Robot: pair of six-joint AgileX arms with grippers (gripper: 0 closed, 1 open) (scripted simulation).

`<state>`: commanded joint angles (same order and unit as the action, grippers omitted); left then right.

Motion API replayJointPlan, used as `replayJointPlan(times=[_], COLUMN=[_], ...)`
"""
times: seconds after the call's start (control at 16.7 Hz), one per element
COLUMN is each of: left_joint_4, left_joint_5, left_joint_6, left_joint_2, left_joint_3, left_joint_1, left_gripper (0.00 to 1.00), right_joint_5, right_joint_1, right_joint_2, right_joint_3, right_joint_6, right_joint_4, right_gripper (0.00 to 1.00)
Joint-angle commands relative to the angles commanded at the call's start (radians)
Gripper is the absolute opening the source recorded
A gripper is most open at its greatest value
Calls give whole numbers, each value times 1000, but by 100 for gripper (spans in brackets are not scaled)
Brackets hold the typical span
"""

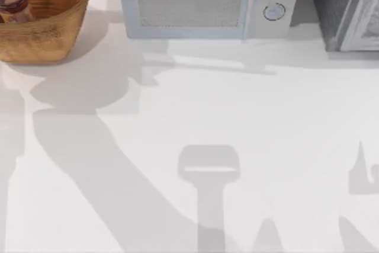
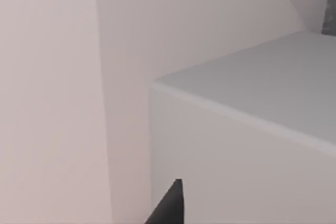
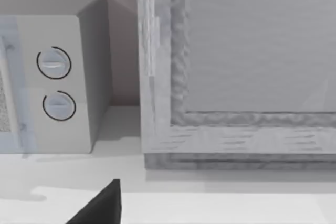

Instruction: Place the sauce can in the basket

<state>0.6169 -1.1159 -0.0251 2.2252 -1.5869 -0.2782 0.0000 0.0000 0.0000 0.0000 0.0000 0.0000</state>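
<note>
Top view: you see the sauce can [image 1: 14,4] already inside the basket [image 1: 56,31], which sits on the bench [image 1: 237,117] at about 10 o'clock, hard in the far left corner. Can stands roughly upright against the basket's left inner wall, dark top up, label facing out. Judged from this, the placing step is done; nothing is left but to keep clear.

Neither arm's body crosses the bench surface in that view; you get shadows alone. Left wrist view: one dark fingertip [image 2: 170,205] of the left gripper against a pale box top and a plain wall, nothing between the fingers that you can see. How far it is open cannot be told. Right wrist view: one dark fingertip [image 3: 102,205] of the right gripper, facing the microwave [image 3: 58,87] with its two dials and a grey framed panel [image 3: 247,66] beside it. Same entry: opening cannot be told, no load seen.

Handling note, as a judgement: the can is rigid, smooth-sided, probably light to moderate. If you ever need to re-grip, take it across the label at mid-height; the round wall could slip under a weak pinch. Wicker should give slightly, so avoid pressing its rim.
</note>
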Motion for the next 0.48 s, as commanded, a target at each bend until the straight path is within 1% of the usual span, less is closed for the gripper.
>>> replayJointPlan(times=[0.12, 0.18, 0.48], left_joint_4=[0, 0, 0], left_joint_5=[0, 0, 0], left_joint_6=[0, 0, 0], left_joint_2=[0, 0, 0], left_joint_3=[0, 0, 0], left_joint_1=[0, 0, 0], left_gripper=[98, 100, 100], right_joint_5=[0, 0, 0], right_joint_1=[0, 0, 0], right_joint_2=[0, 0, 0], right_joint_3=[0, 0, 0], right_joint_6=[0, 0, 0], right_joint_4=[0, 0, 0], right_gripper=[100, 100, 100])
